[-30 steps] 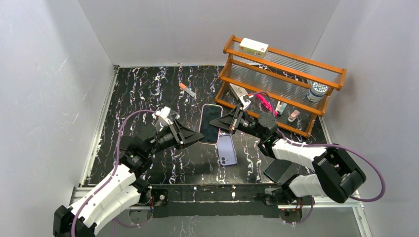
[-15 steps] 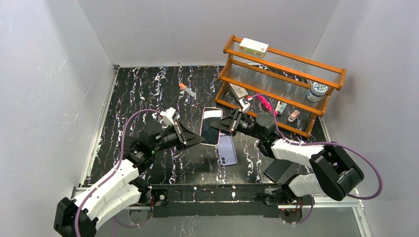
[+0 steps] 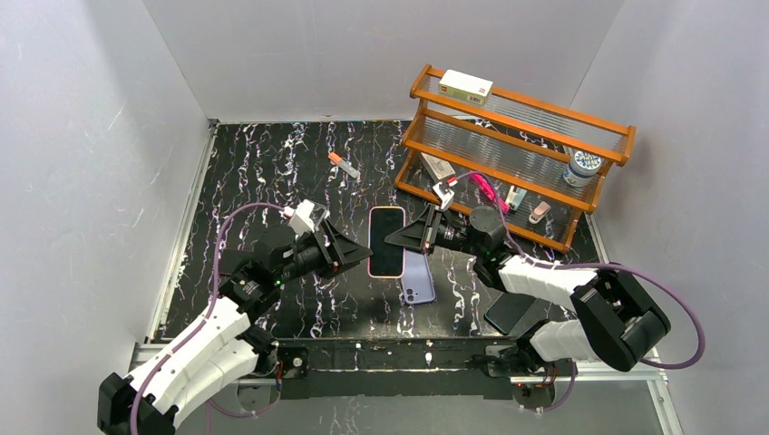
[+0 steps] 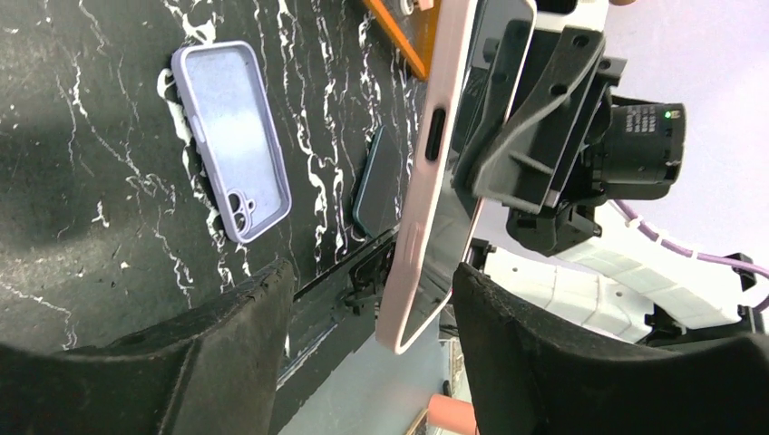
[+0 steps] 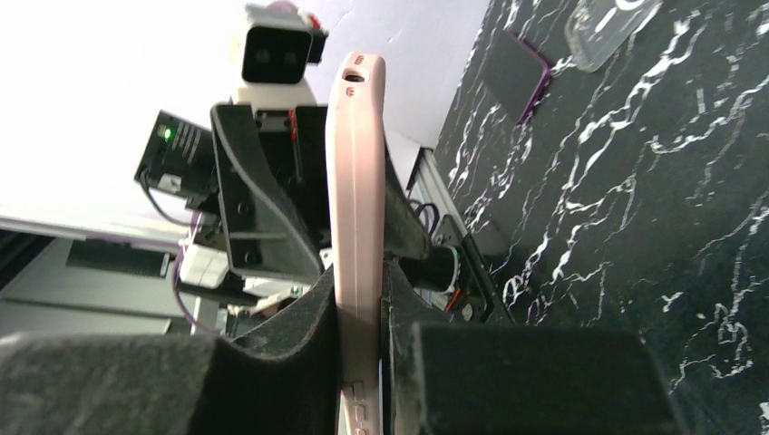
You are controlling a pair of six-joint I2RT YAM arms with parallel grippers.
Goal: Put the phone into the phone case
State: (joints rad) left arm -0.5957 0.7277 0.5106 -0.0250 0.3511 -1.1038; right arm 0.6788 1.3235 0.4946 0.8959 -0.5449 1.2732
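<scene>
Right tool tight on phone

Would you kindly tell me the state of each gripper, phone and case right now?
Pink-edged black-screened phone: held above table.
Right gripper: shut on it.
Left gripper: open, straddling it.
Lavender phone case: empty, flat on table.
Dark slab phone: flat on table.

Pink-edged phone aloft, screen up — lavender phone case lies flat, hollow up.
</scene>
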